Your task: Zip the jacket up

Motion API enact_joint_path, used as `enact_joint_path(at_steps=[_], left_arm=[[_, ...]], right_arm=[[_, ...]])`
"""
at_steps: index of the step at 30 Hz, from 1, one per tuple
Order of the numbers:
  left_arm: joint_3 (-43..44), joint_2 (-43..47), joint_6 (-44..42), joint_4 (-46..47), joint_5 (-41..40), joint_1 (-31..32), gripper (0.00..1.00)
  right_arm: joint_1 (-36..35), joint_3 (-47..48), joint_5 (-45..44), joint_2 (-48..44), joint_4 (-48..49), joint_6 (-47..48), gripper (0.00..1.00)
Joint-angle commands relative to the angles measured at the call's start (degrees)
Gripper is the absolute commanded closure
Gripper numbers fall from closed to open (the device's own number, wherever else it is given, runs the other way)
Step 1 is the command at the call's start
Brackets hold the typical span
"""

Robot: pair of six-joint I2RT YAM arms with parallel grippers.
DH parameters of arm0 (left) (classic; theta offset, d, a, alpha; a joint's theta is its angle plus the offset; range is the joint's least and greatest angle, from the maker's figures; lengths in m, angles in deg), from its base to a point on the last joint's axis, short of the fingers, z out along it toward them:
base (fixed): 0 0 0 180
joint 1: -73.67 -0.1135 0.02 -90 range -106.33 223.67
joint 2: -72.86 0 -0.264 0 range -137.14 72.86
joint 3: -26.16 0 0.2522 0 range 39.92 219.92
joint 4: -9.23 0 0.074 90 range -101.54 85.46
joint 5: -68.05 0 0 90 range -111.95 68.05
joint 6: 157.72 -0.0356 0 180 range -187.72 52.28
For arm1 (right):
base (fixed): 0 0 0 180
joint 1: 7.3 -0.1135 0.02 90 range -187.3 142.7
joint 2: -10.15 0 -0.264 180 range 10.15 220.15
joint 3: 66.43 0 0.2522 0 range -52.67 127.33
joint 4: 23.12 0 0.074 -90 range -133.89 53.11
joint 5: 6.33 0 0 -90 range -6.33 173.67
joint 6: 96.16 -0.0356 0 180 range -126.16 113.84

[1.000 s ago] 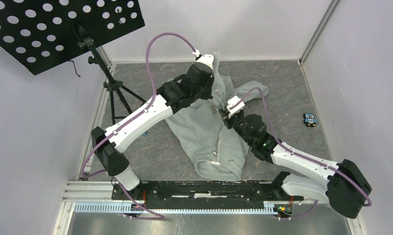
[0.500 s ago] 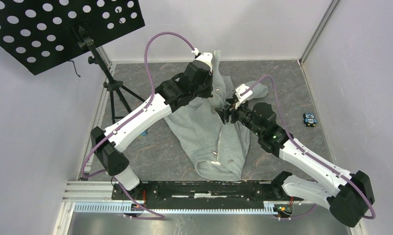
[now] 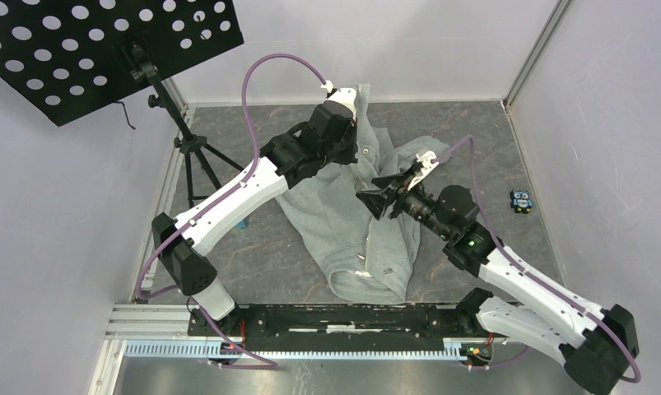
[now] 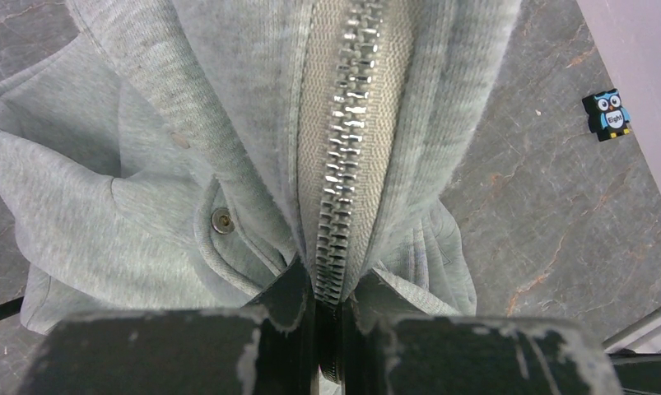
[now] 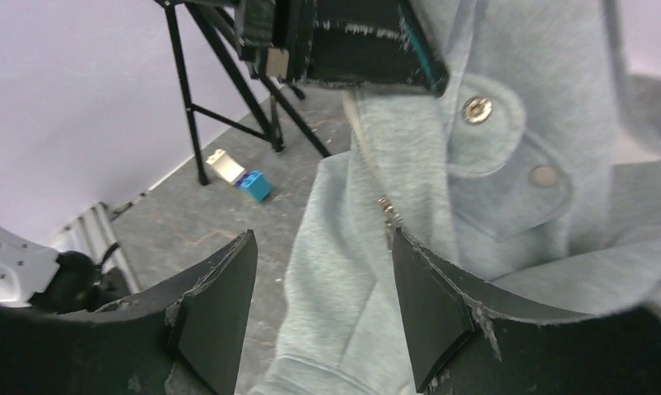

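The light grey jacket (image 3: 343,226) lies on the dark floor, collar at the far end. My left gripper (image 3: 354,158) is shut on the pale zipper strip (image 4: 341,156) near the collar, with the closed metal teeth running between its fingers; in the left wrist view the gripper (image 4: 331,288) pinches the strip. My right gripper (image 3: 378,197) is open and empty, held above the jacket's middle. In the right wrist view this gripper (image 5: 323,304) has grey fabric (image 5: 351,271) between its spread fingers. The zipper pull (image 5: 387,211) hangs just beyond the right finger. The left gripper (image 5: 351,41) shows at the top.
A black perforated board (image 3: 104,49) on a tripod (image 3: 191,160) stands at the back left. A small owl figure (image 3: 522,201) lies right of the jacket. A blue block (image 5: 254,186) lies left of it. Walls close in all round.
My right gripper has opened, let go of the zipper area and lifted back from the jacket, turning to the left. The left gripper holds the strip, unmoved.
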Motion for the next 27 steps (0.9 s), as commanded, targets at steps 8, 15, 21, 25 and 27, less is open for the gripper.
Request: enact_joint_path(at_steps=[8,15,21,25,27], left_arm=[[2.8,3.8,2.2,3.9,0.1,-0.4,0.98],[2.8,3.5,2.6,3.9,0.9,-0.4,0.98],[2.6,3.4,2.8,4.2,1.1,-0.4,0.98],[2.6,3.6,2.9,4.3,0.9,-0.4,0.98],[2.5,3.4,3.0,4.3,1.0,-0.4,0.98]], right_arm=[[1.6,-2.0,2.1,10.8,9.2,-18.7,0.38],[2.2,-3.1,-1.1,12.0,9.6,-18.6,0.39],[2.3,-3.6,-2.0,13.9,13.9,-18.4,0.55],[2.2,-3.3,-2.7,15.0,14.6,-18.0,0.57],[2.3,-3.2,-2.9,15.2,15.2,-18.2,0.60]])
